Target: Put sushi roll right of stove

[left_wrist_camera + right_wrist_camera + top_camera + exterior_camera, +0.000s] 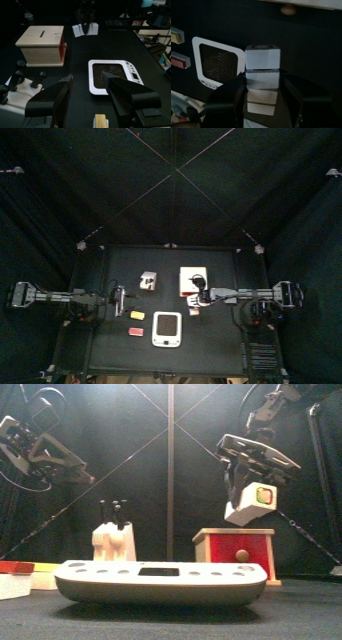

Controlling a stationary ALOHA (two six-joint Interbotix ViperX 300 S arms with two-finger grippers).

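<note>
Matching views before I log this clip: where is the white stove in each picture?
Top view: stove near the table's front edge, middle.
Front view: nearest thing, low and centre.
Left wrist view: on the table beyond the jaws.
Right wrist view: on the table beside the jaws.
Shared landmark: wooden box, behind the stove.

Black curtains (54,198) on three sides, at twelve, three and nine o'clock around small black table (221,353); crossed cords (171,170) overhead.
</note>
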